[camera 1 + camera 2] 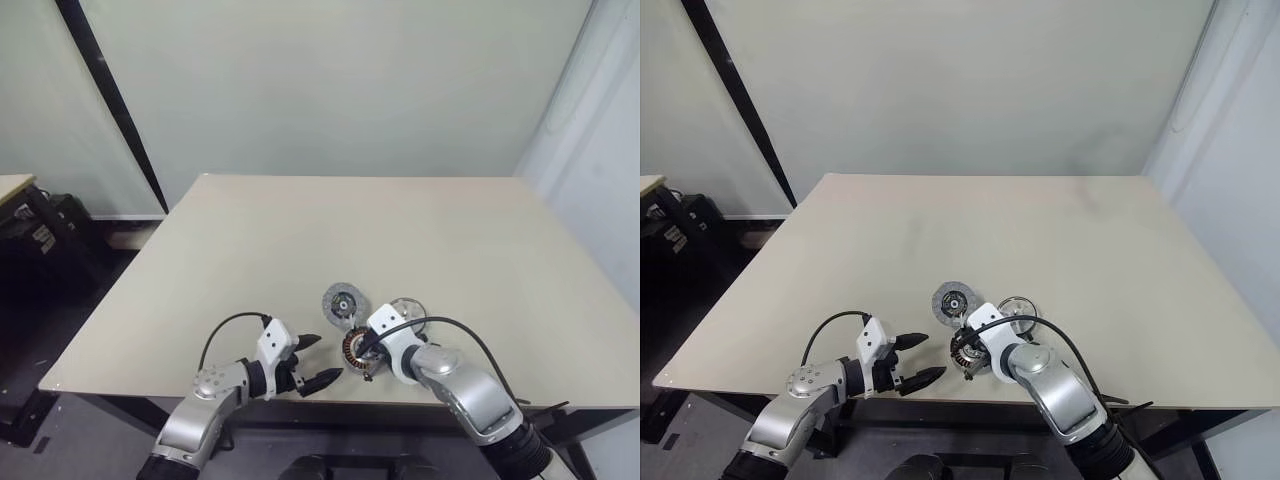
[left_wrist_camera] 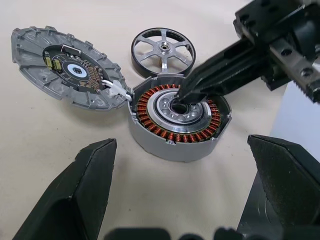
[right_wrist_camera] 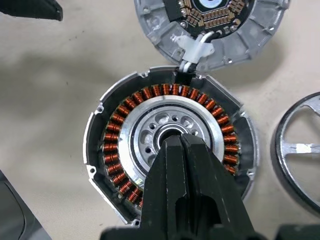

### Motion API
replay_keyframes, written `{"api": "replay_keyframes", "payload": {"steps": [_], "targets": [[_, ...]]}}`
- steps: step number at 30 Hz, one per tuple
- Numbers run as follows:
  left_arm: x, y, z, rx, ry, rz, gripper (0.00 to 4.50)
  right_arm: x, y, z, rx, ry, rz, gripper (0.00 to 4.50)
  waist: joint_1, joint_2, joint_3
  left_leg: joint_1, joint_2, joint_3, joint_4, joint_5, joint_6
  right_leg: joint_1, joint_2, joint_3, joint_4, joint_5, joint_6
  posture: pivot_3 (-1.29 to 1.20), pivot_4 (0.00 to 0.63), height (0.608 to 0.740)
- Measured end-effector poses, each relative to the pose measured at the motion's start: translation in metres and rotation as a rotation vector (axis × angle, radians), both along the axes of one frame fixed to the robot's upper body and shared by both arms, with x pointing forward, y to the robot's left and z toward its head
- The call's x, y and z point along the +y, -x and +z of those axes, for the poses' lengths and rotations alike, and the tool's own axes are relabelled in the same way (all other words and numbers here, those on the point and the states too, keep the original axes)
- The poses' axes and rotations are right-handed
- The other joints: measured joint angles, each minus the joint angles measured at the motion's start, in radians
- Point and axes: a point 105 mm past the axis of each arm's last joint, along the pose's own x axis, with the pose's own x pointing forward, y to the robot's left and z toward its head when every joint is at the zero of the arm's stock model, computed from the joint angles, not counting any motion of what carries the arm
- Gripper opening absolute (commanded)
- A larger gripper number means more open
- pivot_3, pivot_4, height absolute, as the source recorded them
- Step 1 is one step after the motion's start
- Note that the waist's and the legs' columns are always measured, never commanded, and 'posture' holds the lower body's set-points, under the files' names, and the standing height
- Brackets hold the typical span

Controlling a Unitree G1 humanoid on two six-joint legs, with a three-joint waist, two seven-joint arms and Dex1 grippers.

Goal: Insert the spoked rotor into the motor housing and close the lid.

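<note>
Left eye view takes in the wide beige bench (image 1: 300, 260), with the three motor parts clustered near its front edge between the two arms. Biggest of them in the left wrist view is the lid (image 2: 65, 67), a toothed grey disc with a circuit board on its inner face, lying flat and tied by a short white lead to the motor housing (image 2: 177, 117) just beside it. The housing sits open side up, its ring of copper coils bare around a silver bearing seat. The spoked rotor (image 2: 163, 50) lies flat just beyond the housing, close to its rim, not yet inserted.

The right gripper (image 3: 181, 142) is clenched, fingers pressed together with nothing between them, the tip poked down at the housing's centre bore. The left gripper (image 2: 180, 190) is spread wide and empty, hovering on the near side of the housing.

Judging from this, the rotor lies past the housing from the left arm, slightly towards the right arm, so that arm looks better placed to pick it up
</note>
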Motion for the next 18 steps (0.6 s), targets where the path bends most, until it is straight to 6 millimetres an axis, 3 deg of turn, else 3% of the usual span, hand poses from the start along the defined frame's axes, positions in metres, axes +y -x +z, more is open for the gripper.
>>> {"api": "replay_keyframes", "payload": {"steps": [18], "targets": [[0.0002,-0.0005,-0.0001,-0.001,-0.001,0.006,4.5,-0.0006,-0.0043,-0.0022,-0.031,0.027,-0.01,0.02,0.0,0.0,0.0,0.0,0.0,0.0,0.0,0.0,0.0,0.0,0.0,0.0,0.0,0.0,0.0,0.0,0.0,0.74]]}}
